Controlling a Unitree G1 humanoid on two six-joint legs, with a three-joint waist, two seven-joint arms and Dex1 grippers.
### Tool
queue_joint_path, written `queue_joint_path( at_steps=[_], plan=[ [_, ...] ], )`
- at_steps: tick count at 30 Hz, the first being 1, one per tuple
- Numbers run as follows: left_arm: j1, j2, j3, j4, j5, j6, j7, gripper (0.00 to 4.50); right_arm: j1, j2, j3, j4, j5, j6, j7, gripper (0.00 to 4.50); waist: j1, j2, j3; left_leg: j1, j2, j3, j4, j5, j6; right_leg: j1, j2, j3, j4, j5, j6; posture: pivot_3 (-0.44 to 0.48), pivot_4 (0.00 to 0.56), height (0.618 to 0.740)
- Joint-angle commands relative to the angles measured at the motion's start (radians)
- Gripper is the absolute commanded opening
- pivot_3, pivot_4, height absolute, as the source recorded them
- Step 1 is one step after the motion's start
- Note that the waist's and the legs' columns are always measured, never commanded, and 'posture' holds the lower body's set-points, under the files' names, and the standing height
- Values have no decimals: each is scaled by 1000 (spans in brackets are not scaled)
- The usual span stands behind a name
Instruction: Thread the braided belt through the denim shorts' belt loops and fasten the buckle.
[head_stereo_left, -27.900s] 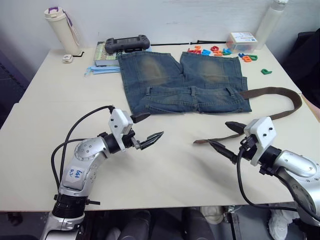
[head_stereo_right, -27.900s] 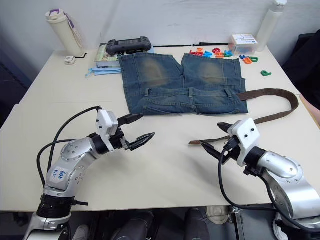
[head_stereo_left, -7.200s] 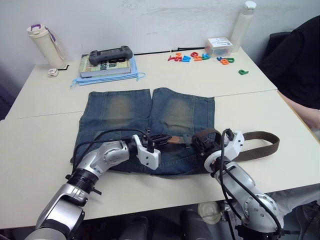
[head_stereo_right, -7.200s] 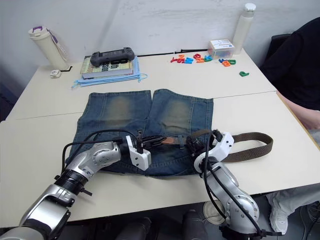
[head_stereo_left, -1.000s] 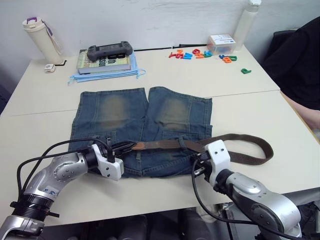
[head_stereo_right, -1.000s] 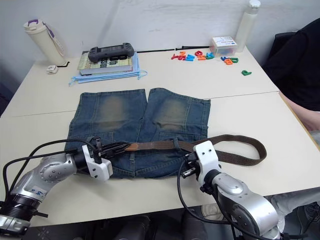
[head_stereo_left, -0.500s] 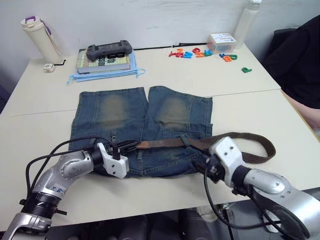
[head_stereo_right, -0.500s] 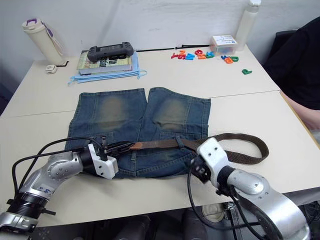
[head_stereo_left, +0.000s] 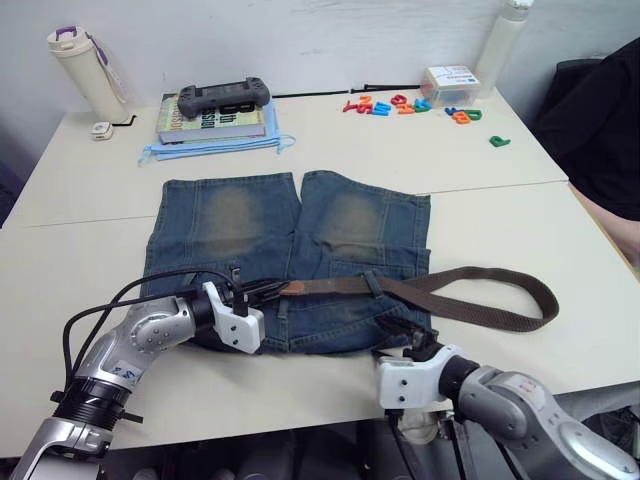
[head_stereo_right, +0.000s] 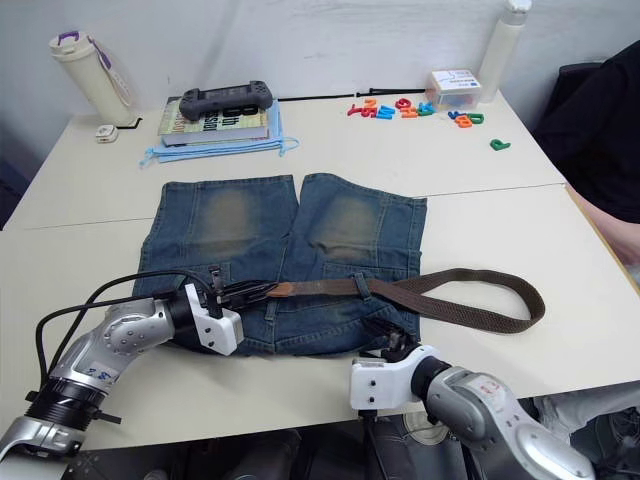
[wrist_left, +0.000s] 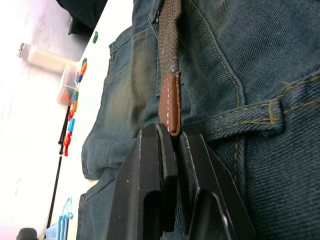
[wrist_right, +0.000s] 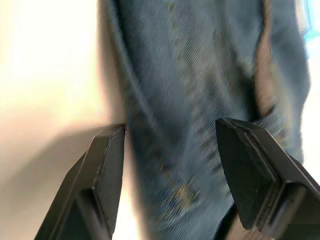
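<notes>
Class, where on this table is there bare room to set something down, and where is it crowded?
Bare: the table left of the denim shorts, and between the shorts and the magnet letters. Crowded: the far edge, with book, game controller and letters.

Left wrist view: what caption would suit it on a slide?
Left gripper pinching the tan leather tip of the braided belt over the denim shorts.

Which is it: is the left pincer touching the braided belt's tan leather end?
Touching. The left wrist view shows the left pincer clamped on the braided belt at its tan tip.

Gamepad (head_stereo_left: 224, 97) on book (head_stereo_left: 210, 122); bottle (head_stereo_left: 80, 59); magnets (head_stereo_left: 385, 104).
</notes>
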Motion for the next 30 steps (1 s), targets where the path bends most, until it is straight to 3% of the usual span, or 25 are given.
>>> queue_joint_path(
  at_steps=[1, 4, 7, 12, 21, 30],
  plan=[
    [-9, -5, 3, -6, -19, -2, 2, 0, 24, 46, -26, 68, -104, 8, -12, 2566, 1, 0, 0, 0, 0, 0, 1, 0, 0, 0, 0, 0, 1, 0, 0, 0, 150, 714],
    [-14, -8, 3, -4, -19, -1, 1, 0, 52, 83, -60, 84, -138, -6, -13, 1454, 2, 0, 0, 0, -1, 0, 2, 0, 0, 1, 0, 0, 3, 0, 0, 0, 150, 714],
    [-18, -13, 1, -2, -18, 0, 0, 0, 67, 133, -93, 99, -155, -12, -17, 18, 3, -1, 0, 1, -2, 0, 3, 0, 0, 1, 0, 0, 5, 0, 0, 0, 150, 714],
    [-32, -37, -12, -11, -14, 14, -2, 0, 53, 207, -160, 162, -172, 14, 2, 18, 3, 0, 0, 1, -2, -1, 4, 0, 0, 0, 1, 0, 6, 0, 0, 0, 150, 714],
    [-88, -120, -47, -4, 106, 101, 50, 0, -22, 156, -311, 308, -149, -32, 52, 18, 7, -1, 0, 0, -5, -1, 5, 1, 1, 1, 0, -1, 7, 0, 0, 0, 150, 714],
    [-123, -170, -76, -1, 159, 166, 79, 0, 23, 151, -359, 282, -101, -144, 98, 18, 5, -1, 0, 0, -5, -1, 6, 1, 1, 0, 0, 0, 7, 0, 0, 0, 150, 714]
  ],
)
